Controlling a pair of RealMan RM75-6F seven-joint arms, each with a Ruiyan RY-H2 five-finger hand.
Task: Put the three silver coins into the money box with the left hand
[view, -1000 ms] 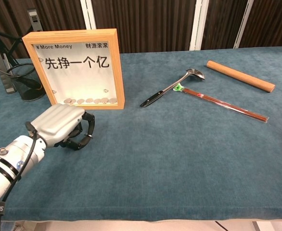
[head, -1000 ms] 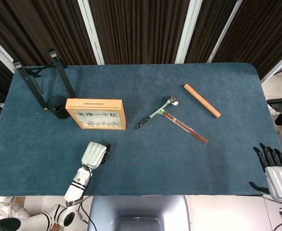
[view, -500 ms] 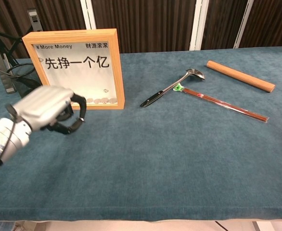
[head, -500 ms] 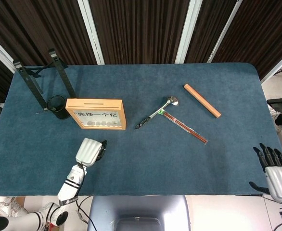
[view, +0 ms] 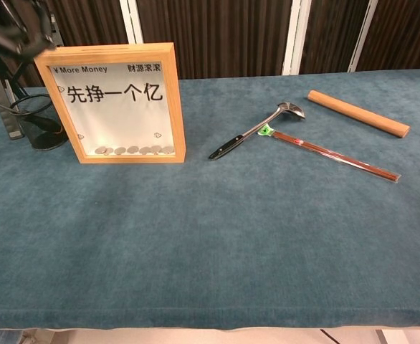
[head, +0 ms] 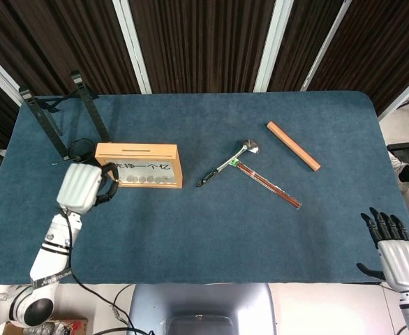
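Observation:
The wooden money box [head: 139, 165] [view: 117, 100] stands upright on the blue table, its slot on the top edge. Several silver coins [view: 135, 150] lie inside behind its window. My left hand [head: 84, 187] hovers at the box's left end, level with its top. Its fingers [head: 108, 183] curl in against the thumb as on something small, too small to make out. In the chest view the left hand [view: 16, 29] is only a dark blur at the top left. I see no loose coin on the cloth. My right hand [head: 398, 257] rests off the table's front right corner, fingers apart and empty.
A black cup [view: 41, 125] and a black stand [head: 51, 115] sit left of and behind the box. A ladle [head: 227, 164], packaged chopsticks [head: 267, 184] and a wooden rod [head: 292, 145] lie to the right.
My left hand has lifted off the cloth in front of the box and swung up and left to the box's left end. The right hand has barely shifted.

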